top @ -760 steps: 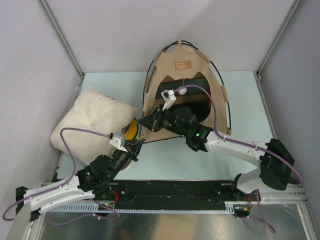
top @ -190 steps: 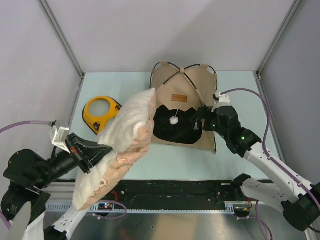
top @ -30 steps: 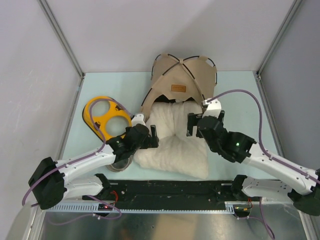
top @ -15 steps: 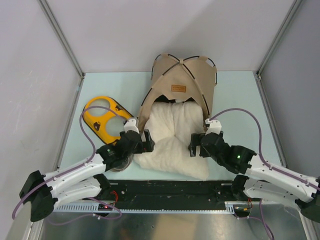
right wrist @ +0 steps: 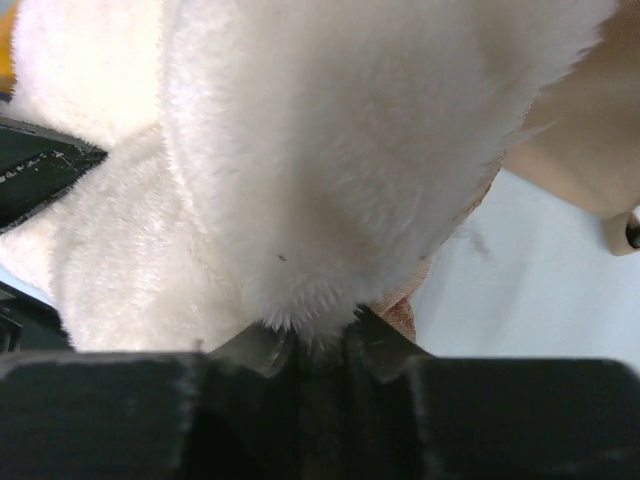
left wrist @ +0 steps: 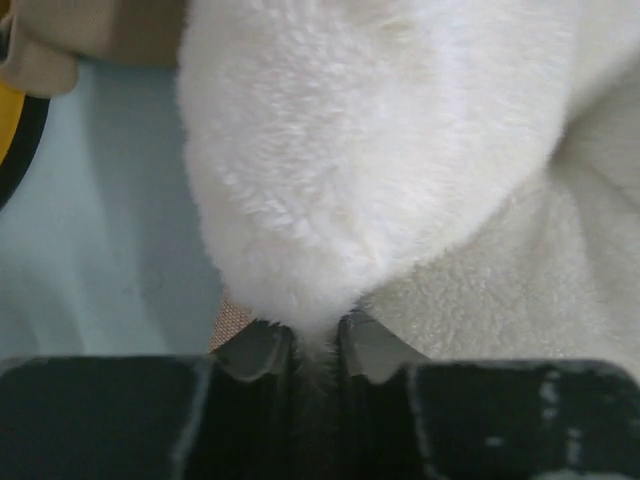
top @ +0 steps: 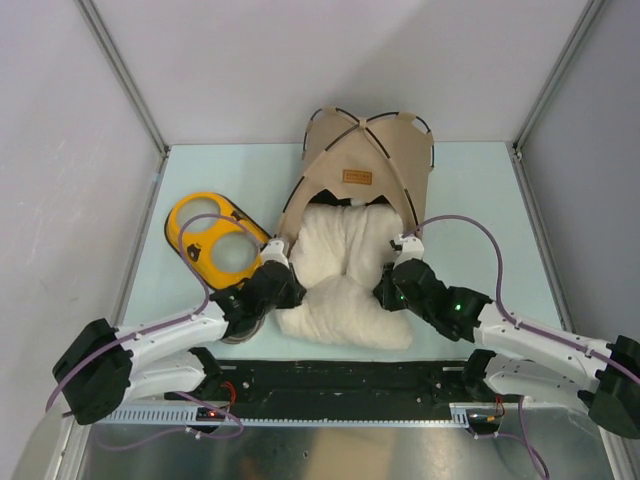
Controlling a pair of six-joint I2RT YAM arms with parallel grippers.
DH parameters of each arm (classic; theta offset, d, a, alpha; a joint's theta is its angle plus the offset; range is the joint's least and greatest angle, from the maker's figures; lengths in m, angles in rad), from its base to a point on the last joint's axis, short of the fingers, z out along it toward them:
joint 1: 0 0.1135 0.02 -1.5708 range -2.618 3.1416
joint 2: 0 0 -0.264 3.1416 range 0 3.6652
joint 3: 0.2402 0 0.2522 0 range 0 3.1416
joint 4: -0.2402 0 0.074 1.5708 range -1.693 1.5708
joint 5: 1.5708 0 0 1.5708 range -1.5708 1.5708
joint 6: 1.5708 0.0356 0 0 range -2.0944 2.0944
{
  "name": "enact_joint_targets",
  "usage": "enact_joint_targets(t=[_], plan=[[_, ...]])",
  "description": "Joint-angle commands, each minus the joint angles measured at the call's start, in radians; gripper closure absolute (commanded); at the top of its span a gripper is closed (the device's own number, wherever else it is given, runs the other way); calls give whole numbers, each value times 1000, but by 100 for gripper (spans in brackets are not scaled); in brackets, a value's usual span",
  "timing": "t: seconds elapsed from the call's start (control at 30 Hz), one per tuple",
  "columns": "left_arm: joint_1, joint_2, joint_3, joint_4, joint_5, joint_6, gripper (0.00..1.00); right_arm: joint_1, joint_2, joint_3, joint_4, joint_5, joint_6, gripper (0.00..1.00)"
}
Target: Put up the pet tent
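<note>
Overhead, the tan fabric pet tent with black poles [top: 365, 170] stands at the pale blue counter's [top: 480, 200] twelve o'clock, a cream fluffy pillow [top: 345, 270] half inside. Only the wrist cameras show the left claw [left wrist: 315, 345] and right claw [right wrist: 312, 345] each pinching pillow fluff.

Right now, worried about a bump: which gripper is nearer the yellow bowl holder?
Left. The left gripper pinches the pillow at the edge beside the bowl holder; the right gripper pinches the opposite edge, with the pillow between.
</note>
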Motion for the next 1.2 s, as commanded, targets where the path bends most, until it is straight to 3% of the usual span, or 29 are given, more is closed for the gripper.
enact_joint_targets(t=[0.0,0.13,0.6,0.9,1.17], plan=[[1,7,114,101,90,75,92,2,46,79,146,-55,-31,92],[0,-5,207,102,116,136,99,9,87,172,134,-15,-71,100],[-22,165,421,105,237,209,100,-64,314,447,24,22,-132,100],[-37,297,480,73,178,170,100,-188,488,545,-46,-12,-135,100],[-29,384,655,-38,88,272,100,-205,491,553,-35,140,-115,100]])
